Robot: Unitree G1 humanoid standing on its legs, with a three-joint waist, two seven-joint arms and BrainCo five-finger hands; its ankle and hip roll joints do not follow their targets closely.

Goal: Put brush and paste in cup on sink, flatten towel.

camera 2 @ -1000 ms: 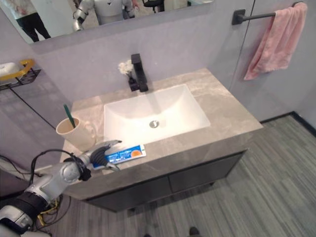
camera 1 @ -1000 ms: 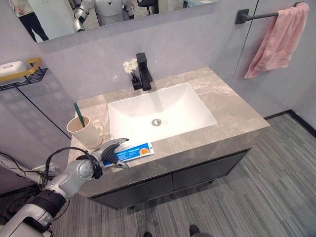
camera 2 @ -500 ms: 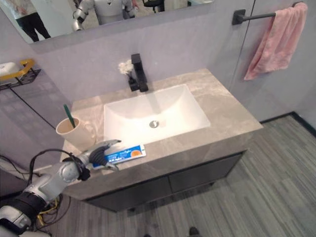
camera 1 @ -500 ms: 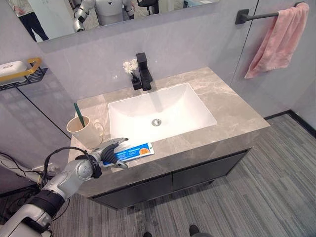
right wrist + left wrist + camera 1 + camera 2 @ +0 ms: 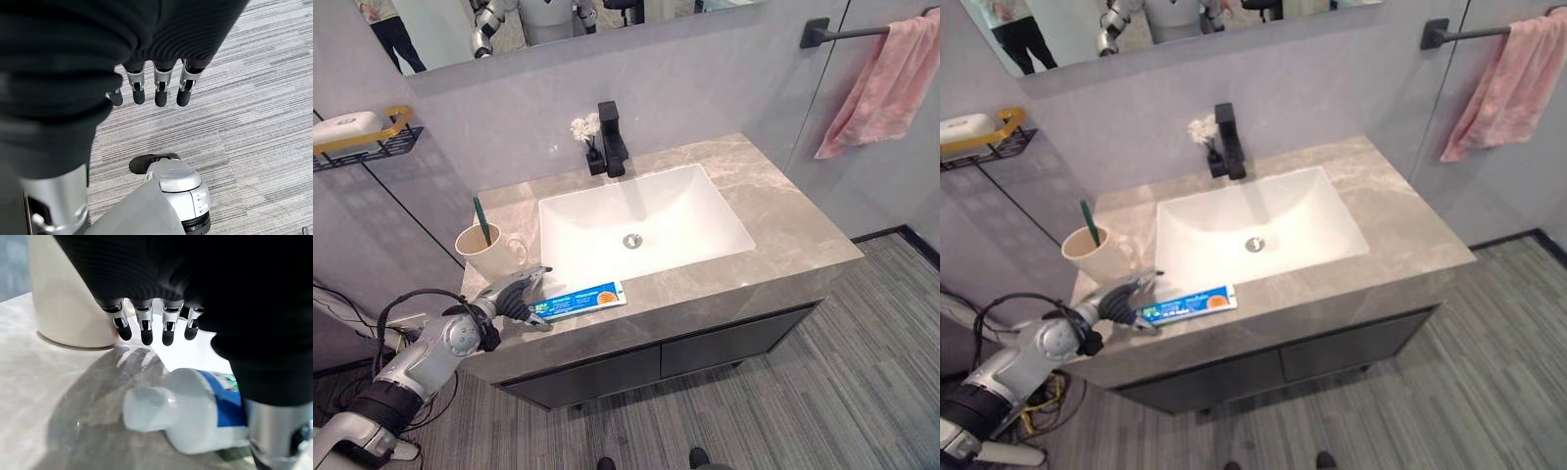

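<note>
Since a second ago my head has shifted, so the whole scene sits a little to the right in both eye views; my left hand (image 5: 514,294) has stayed at the cap end of the paste (image 5: 576,298), and the tube has not changed its place on the bench (image 5: 783,220).

The paste lies flat on the front strip of the bench, between the basin (image 5: 641,220) and the bench's front edge. Its long axis runs roughly along that edge, cap end toward my left hand, tail end pointing away to my right. In my left wrist view the white cap (image 5: 146,409) and the blue shoulder of the tube lie just under my palm, with my fingers (image 5: 143,325) reaching over and past it, straight and relaxed, and my thumb on the near side of the tube. Nothing is clasped yet; the hand is released.

The cup (image 5: 487,253) stands just behind my left hand, near the bench's left corner, with the brush (image 5: 482,222) already upright in it. So I judge the brush part done and the paste the step in hand. My left hand is by far the nearer one. My right hand (image 5: 146,83) hangs over the floor, fingers loose and empty.

The towel (image 5: 886,83) hangs bunched on its bar, well apart to my right.
</note>
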